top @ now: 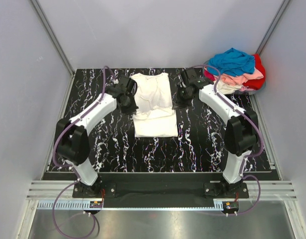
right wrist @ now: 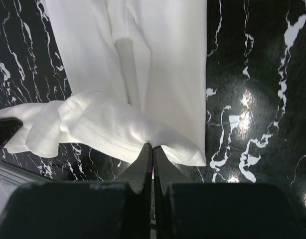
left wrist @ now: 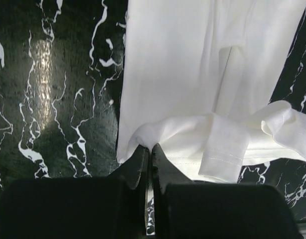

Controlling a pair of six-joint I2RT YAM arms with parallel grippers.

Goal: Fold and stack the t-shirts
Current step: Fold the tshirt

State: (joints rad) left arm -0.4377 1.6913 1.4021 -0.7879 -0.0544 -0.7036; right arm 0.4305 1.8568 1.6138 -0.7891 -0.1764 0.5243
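A cream-white t-shirt point(top: 154, 107) lies lengthwise in the middle of the black marbled table point(top: 113, 144), its sides folded in. My left gripper point(top: 131, 95) is shut on the shirt's left edge, pinching a pucker of cloth point(left wrist: 149, 137) between its fingertips. On the opposite side my right gripper point(top: 179, 94) is shut on the right edge of the same cream-white t-shirt point(right wrist: 158, 74), cloth bunched at its tips point(right wrist: 152, 144). A heap of other t-shirts point(top: 236, 72), blue on top with pink, red and cream under it, sits at the far right corner.
Grey walls enclose the table on three sides. A metal rail point(top: 158, 191) runs along the near edge by the arm bases. Bare marbled surface point(top: 203, 144) lies in front of the shirt and to both sides.
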